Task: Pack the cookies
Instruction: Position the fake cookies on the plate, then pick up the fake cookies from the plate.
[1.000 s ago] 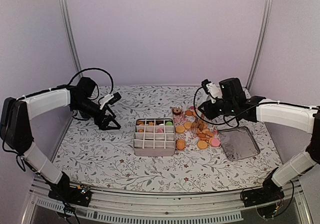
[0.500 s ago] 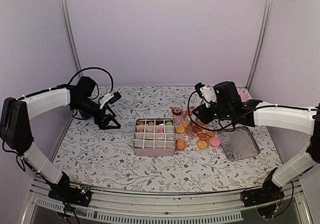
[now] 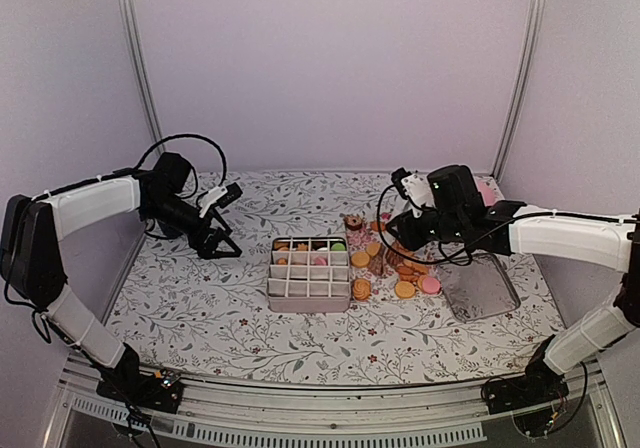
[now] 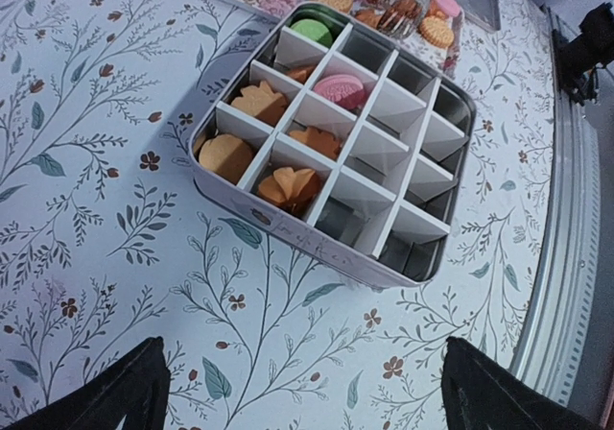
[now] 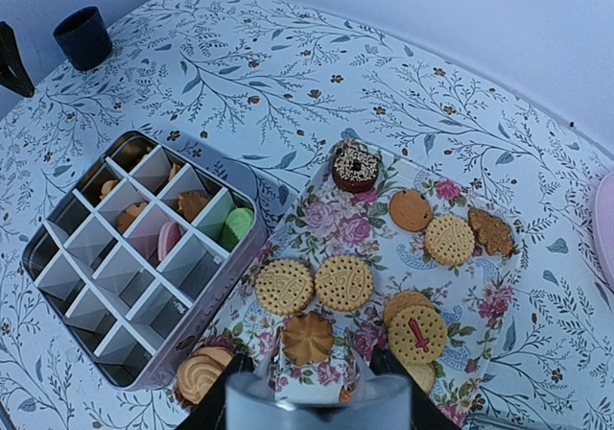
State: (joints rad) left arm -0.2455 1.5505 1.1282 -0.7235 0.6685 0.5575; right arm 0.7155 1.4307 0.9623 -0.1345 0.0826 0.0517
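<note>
Most of the cookies [image 5: 345,283] lie loose on the floral tray [image 5: 357,226] just beside the divided tin [image 5: 120,272]. Several of the tin's cells hold one cookie each and the rest are bare. My right gripper [image 5: 307,365] hangs half-open astride a fluted cookie [image 5: 309,339] near the tin's corner, its pads apart from the cookie and gripping a pair of clear tongs. I judge the pick goes best if I lower squarely, close gently on the edges and lift straight up, clear of the neighbours. My left gripper [image 4: 302,377] stands fully spread and empty, off to the tin's left.
</note>
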